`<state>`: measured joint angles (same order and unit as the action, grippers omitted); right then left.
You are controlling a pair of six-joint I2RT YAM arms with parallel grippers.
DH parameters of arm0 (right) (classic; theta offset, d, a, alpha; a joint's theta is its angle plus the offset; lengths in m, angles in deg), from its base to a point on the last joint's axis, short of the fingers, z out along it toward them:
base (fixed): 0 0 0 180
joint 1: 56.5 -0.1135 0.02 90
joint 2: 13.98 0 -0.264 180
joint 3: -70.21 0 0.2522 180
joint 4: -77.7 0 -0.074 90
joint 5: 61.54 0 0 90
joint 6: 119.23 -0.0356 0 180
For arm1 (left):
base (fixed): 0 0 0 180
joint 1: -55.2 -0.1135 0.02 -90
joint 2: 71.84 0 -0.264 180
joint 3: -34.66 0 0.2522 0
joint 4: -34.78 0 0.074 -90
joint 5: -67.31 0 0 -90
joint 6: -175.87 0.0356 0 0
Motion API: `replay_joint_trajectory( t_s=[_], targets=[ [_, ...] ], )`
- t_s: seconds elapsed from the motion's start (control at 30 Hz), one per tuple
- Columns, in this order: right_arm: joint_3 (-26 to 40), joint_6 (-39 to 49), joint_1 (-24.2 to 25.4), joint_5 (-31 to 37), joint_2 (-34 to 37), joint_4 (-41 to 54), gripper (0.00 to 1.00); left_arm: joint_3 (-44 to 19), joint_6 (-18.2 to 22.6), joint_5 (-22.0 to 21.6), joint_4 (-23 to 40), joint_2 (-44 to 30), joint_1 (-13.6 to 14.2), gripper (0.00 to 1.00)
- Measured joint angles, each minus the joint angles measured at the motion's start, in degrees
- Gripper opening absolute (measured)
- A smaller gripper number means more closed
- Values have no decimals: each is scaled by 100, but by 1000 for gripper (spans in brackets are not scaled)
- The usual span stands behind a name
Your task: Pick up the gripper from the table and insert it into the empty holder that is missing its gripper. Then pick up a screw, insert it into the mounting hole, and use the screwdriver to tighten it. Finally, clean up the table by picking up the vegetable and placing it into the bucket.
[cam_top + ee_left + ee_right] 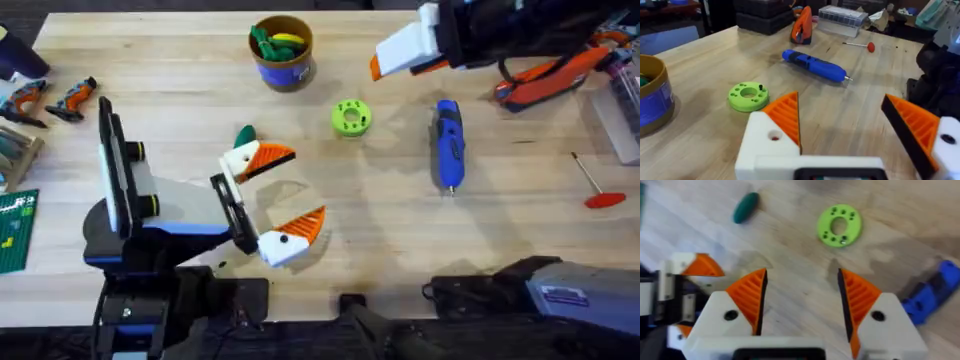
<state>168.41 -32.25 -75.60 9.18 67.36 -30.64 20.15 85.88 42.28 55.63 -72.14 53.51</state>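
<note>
The left gripper (271,195) has its orange-padded fingers (785,115) spread wide with nothing between them, low over the bare wood near the table's middle — both of its white bases carry an orange tip, so that hand looks complete. The dark green vegetable (245,135) lies just beyond its upper finger, within easy reach, which I take to be why the arm waits there. The right gripper (802,300) hangs higher, over the far right of the table, fingers likewise parted and holding nothing. Below it sit the lime-green disc (839,225) and the blue screwdriver (448,143), lying flat and apart. The bucket (282,52) stands at the far edge — some green and yellow things already inside.
</note>
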Motion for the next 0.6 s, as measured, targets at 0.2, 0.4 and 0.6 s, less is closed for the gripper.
replay_joint_trajectory(
  t_s=[0.2,0.4,0.6],
  targets=[
    [652,232,-466,1407,497,659,756,0,0,0,0,0,0,985],
    [744,437,-629,1987,977,912,759,0,1,0,0,-2,0,985],
    [746,769,-636,2146,1145,1117,759,0,0,0,0,-1,0,985]
  ],
)
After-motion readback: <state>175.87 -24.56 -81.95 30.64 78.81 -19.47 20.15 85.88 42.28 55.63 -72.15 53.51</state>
